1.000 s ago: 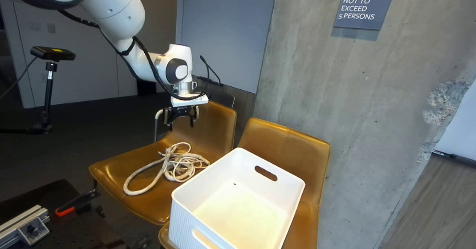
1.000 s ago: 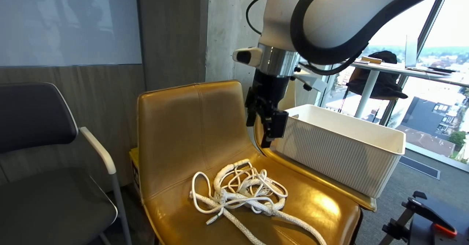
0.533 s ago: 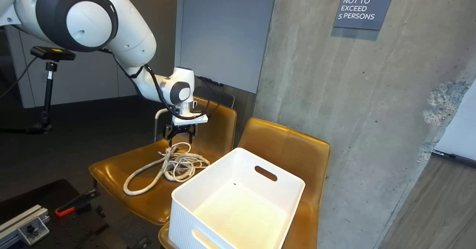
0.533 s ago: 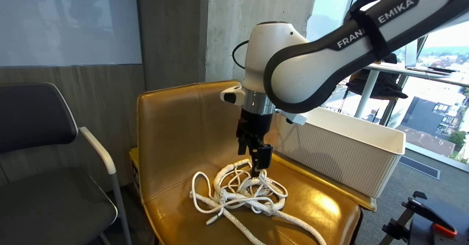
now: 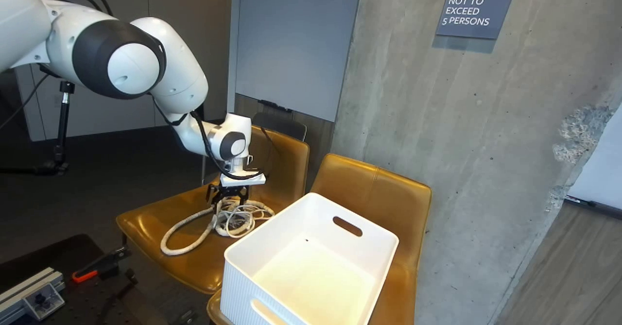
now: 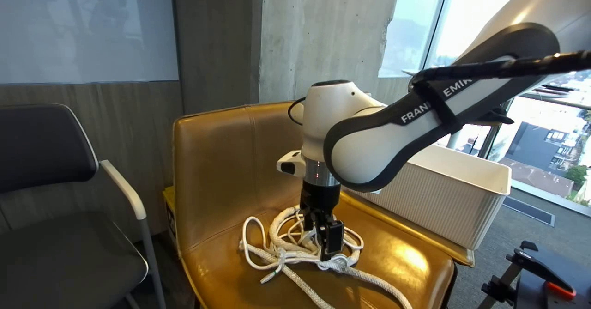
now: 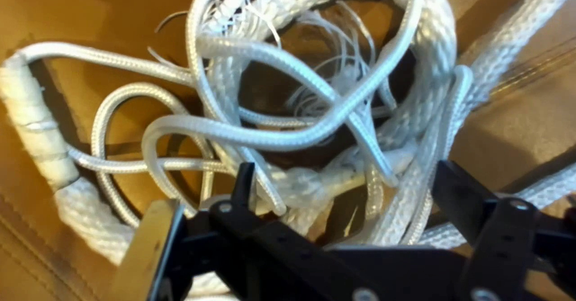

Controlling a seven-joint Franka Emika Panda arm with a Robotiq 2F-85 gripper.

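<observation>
Black two-finger gripper point(image 7: 344, 170) points down, low over mustard-tan leather chair point(image 6: 221, 161), jaws wide apart, released. Tangled white braided rope point(image 7: 292, 139), thick and thin strands, lies on chair directly beneath gripper; in wrist view, strands run between jaws and out past both. Whether jaws touch rope: cannot tell. Thick loop of rope extends away across chair. White ribbed plastic bin point(image 5: 316, 266) stands near rope, on neighbouring tan chair point(image 5: 388, 184), in both exterior views.

Two side-by-side tan chairs point(image 6: 217, 161), one armchair point(image 6: 44, 147), one bin point(image 6: 443, 202), one rope heap point(image 7: 288, 140)
</observation>
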